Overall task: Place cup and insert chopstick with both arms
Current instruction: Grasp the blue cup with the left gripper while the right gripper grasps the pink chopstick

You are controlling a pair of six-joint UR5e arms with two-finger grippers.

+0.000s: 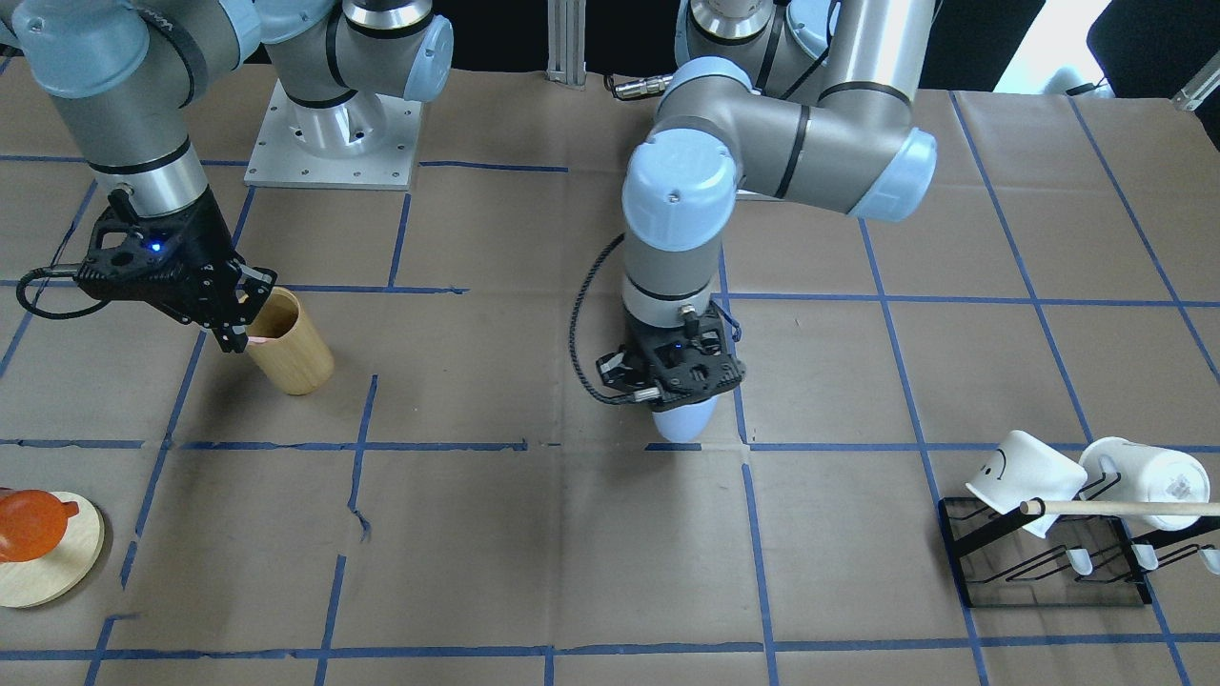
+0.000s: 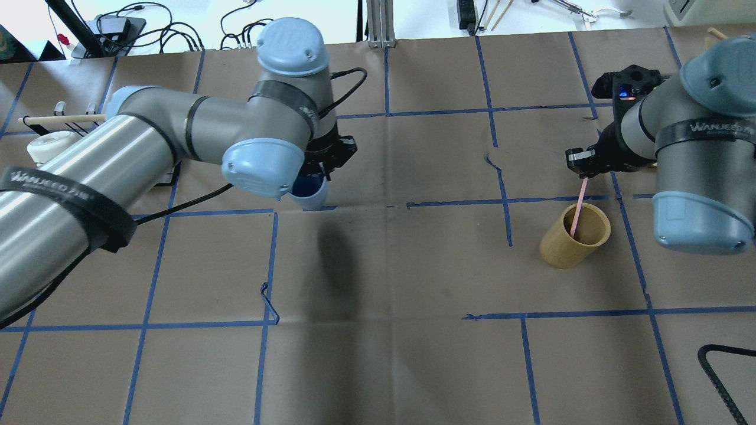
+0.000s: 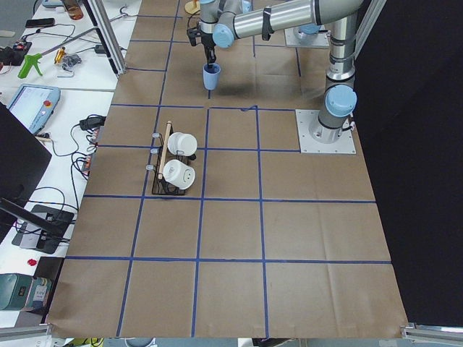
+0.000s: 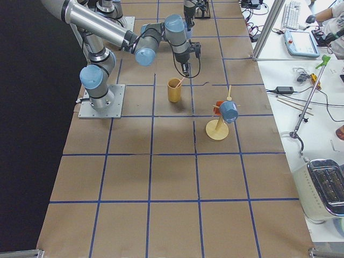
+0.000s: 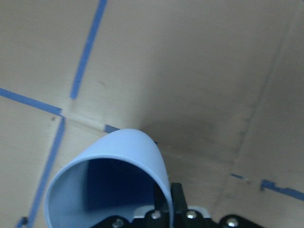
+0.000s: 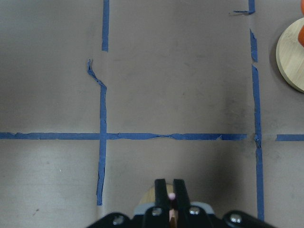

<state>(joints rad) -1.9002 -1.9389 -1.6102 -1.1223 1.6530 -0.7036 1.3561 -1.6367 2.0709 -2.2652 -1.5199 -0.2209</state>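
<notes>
Chopstick [image 2: 579,203] between closing fingers of downward-pointing right hand [image 2: 583,174]

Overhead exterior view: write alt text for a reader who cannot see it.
The right tool is closing on a pink chopstick, its lower end inside a wooden cup on the taped brown table. The left tool grips a blue cup by its rim.

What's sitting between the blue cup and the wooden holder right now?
Nothing: overhead view shows only taped brown paper between blue cup and wooden holder.
</notes>
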